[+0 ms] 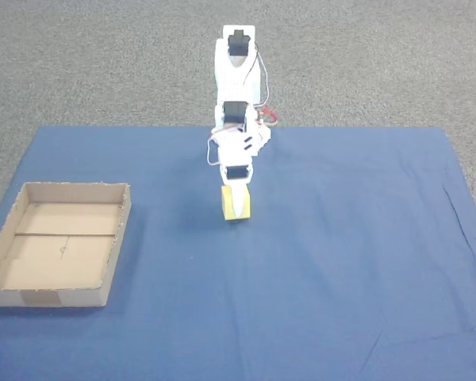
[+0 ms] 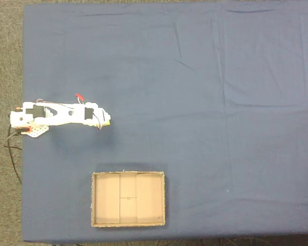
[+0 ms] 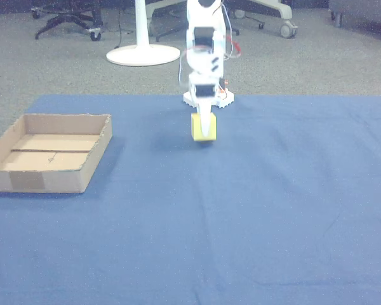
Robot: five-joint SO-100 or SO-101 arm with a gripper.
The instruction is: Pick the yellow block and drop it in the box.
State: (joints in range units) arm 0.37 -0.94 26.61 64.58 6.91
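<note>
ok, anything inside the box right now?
Nothing: the box floor shows bare cardboard with a seam. The yellow block sits at the gripper, away from it. Nothing hidden inside.

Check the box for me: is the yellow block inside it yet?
No. In the other view the box has a bare floor, and the yellow block sits apart from it at the tool.

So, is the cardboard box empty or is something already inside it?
Empty: the box shows only its bare floor, and the yellow block sits apart, at the gripper.
</note>
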